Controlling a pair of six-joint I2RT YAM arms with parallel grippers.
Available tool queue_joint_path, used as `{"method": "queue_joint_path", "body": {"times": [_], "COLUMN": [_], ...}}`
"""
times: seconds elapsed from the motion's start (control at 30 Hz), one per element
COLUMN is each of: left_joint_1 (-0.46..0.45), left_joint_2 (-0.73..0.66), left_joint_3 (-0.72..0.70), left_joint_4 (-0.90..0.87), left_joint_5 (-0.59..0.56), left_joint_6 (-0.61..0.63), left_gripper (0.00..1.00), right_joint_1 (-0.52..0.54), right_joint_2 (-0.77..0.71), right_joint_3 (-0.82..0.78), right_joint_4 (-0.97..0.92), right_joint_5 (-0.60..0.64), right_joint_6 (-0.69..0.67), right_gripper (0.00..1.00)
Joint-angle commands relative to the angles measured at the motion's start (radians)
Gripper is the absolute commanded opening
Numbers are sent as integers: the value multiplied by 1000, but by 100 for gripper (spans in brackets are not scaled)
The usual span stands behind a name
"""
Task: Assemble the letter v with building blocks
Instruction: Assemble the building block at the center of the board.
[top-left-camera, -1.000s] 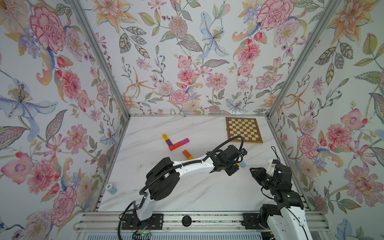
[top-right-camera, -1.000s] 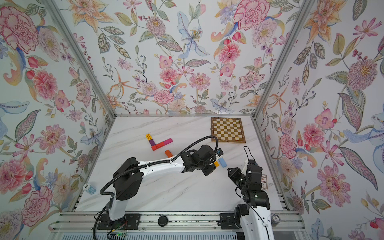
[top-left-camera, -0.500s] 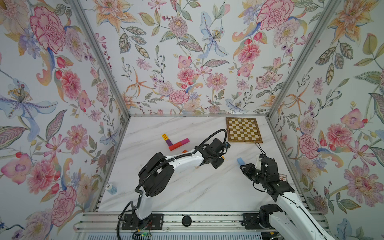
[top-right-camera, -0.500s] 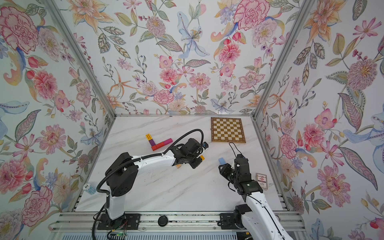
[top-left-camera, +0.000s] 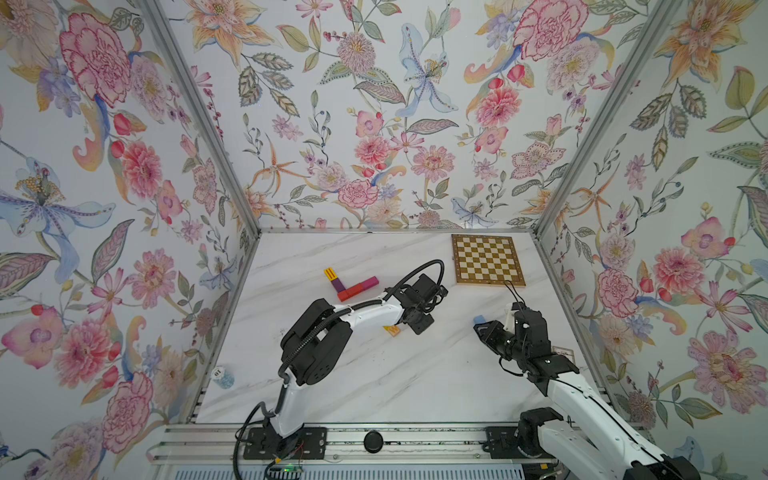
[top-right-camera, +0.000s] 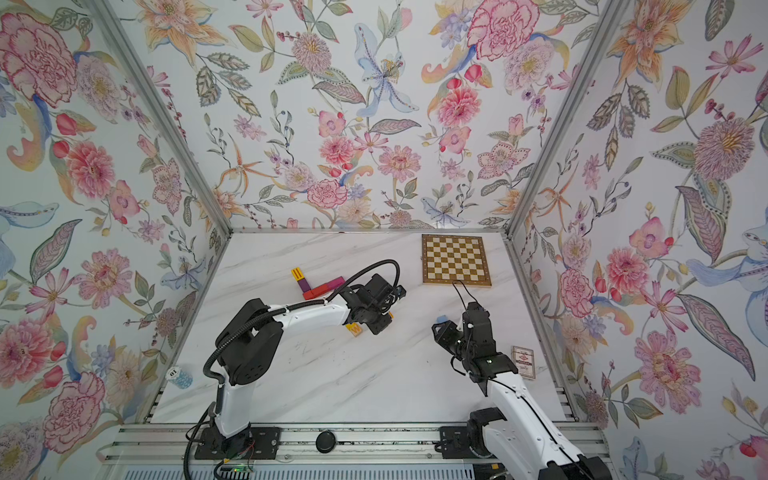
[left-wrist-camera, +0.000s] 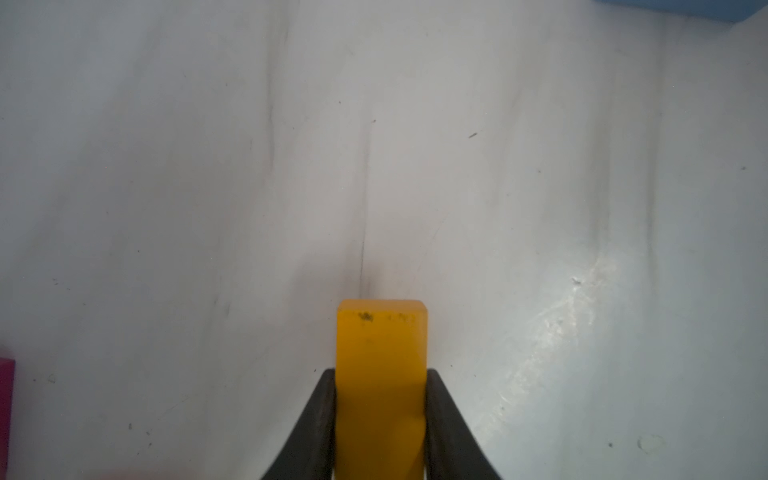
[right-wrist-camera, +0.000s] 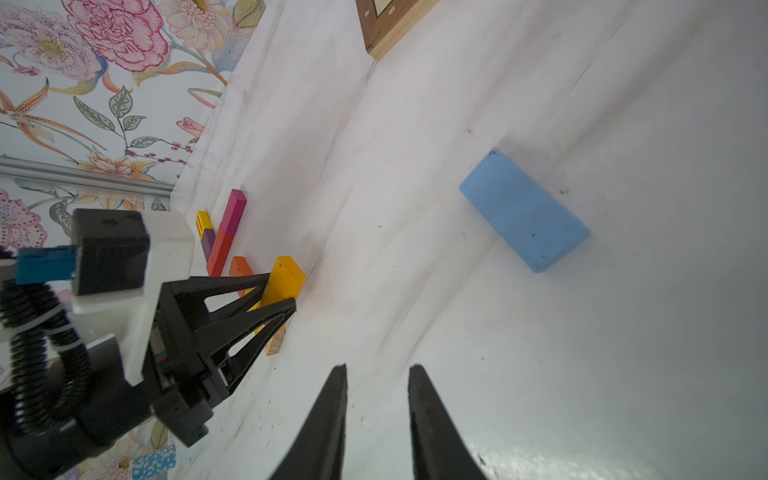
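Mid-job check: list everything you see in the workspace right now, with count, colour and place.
V rows: 4 blocks, striped yellow block, purple block, red block, magenta block; two rows meeting at a corner, far left of the table.
orange block: 1, orange, between the V and the left gripper.
W cube: 1, yellow-orange, beside the left arm.
light blue block: 1, lying flat ahead of the right gripper.
chessboard: 1, brown and cream, far right corner.
card box: 1, white and red, right edge.
chip stack: 1, blue and white, left edge.
left gripper: shut on yellow-orange block.
right gripper: open, empty.
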Motion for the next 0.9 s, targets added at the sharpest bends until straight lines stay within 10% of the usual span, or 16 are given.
{"method": "queue_joint_path", "body": {"times": [0.0, 0.87], "left_joint_1": [20, 66], "left_joint_2": [16, 8], "left_joint_3": [11, -70], "left_joint_4": [-29, 21], "left_joint_5": [-30, -39], "left_joint_6": [14, -6], "left_gripper": [5, 12], "right_joint_1": [10, 71], "right_joint_2": [25, 119], "right_joint_3": [-13, 10], "right_joint_4": [55, 104], "right_joint_5": [7, 18], "right_joint_6": [6, 17], "right_gripper": [28, 28]}}
